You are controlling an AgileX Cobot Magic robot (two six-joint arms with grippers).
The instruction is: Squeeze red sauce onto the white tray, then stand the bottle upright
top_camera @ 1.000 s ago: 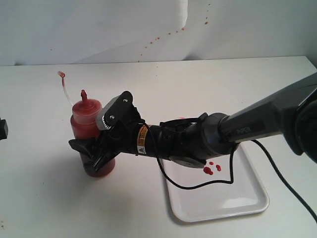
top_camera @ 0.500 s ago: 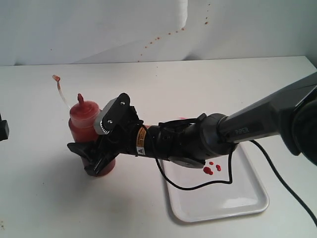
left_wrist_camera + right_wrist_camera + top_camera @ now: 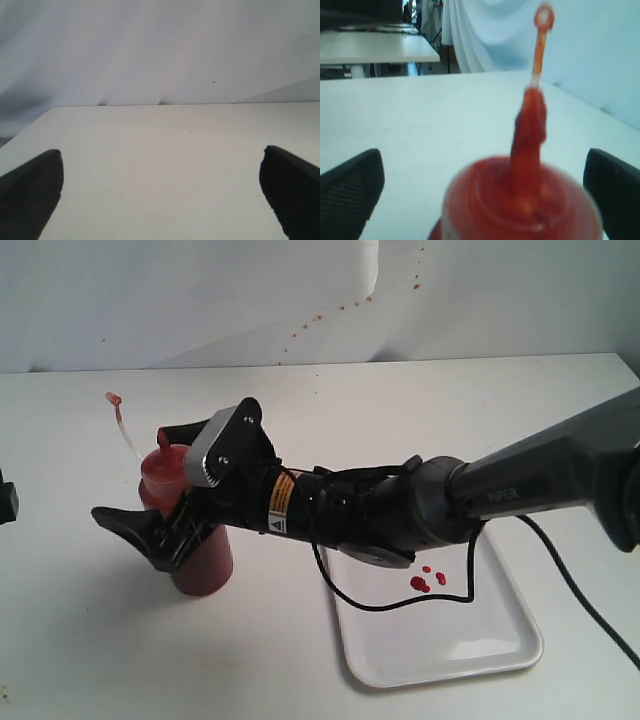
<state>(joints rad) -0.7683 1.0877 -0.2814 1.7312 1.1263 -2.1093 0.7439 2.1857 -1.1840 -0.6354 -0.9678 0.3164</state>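
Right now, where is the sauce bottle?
In the exterior view the bottle stands upright left of the white tray, between the open jaws of the right gripper.

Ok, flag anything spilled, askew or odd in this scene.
Red specks spatter the white backdrop behind the table, well away from the white tray, so they look like stray splashes. The red sauce drops on the tray belong. The bottle stands upright, but its tip cap is off, sticking up on its tether.

I record a white tabletop (image 3: 330, 420), matte. Behind it hangs a creased white backdrop sheet (image 3: 180, 300), marked by a slanting trail of small reddish specks (image 3: 342, 308).
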